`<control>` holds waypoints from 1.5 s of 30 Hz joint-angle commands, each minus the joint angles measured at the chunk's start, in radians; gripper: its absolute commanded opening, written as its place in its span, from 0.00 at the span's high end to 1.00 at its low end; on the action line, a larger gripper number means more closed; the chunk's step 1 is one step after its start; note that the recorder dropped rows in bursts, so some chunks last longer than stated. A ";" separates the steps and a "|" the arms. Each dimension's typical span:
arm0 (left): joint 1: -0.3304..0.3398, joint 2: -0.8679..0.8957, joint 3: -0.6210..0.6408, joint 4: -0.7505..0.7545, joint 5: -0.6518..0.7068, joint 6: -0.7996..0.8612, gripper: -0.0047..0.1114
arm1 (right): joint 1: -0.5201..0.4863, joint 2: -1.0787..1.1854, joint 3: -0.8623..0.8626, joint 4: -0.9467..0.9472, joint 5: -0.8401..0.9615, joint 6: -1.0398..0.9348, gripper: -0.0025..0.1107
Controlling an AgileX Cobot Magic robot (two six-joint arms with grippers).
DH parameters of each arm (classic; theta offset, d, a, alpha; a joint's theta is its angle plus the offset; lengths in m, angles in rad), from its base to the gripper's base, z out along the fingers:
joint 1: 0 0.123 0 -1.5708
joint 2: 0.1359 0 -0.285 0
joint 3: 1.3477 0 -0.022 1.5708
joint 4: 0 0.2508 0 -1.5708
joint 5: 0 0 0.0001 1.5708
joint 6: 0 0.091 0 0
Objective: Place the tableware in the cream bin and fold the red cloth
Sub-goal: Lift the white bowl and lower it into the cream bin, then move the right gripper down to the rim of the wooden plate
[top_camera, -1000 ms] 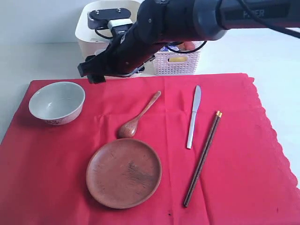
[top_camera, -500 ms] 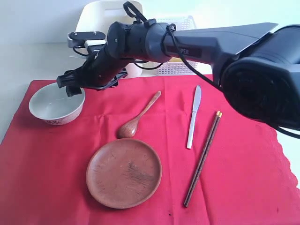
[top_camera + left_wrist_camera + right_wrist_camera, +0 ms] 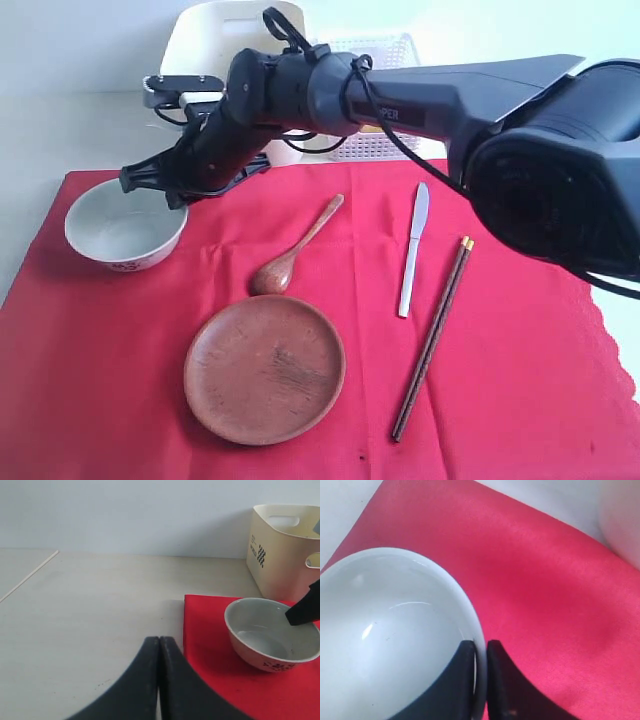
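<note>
Right arm: the black multi-joint right arm (image 3: 420,95) enters from the right of the exterior view and reaches across the middle to the far left side. Its forearm slopes downward from the wrist (image 3: 275,85) toward the gripper. Black cables (image 3: 285,25) loop above the wrist.

Right gripper (image 3: 150,185): two black fingers (image 3: 465,680) straddle the rim of the round white bowl (image 3: 390,630), one inside and one outside, clamped against it.

Left gripper (image 3: 159,645): its black fingers (image 3: 135,685) are pressed together along their full visible length, with nothing between them.
</note>
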 commanded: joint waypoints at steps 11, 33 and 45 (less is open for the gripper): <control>-0.005 -0.005 0.001 -0.004 -0.008 -0.008 0.95 | -0.015 -0.163 -0.087 -0.041 0.169 -0.067 0.98; -0.005 -0.005 0.001 -0.004 -0.008 -0.008 0.95 | -0.238 -0.129 -0.102 -0.199 -0.198 0.354 0.94; -0.005 -0.005 0.001 -0.004 -0.008 -0.008 0.95 | -0.238 -0.151 -0.102 -0.268 -0.081 0.351 0.33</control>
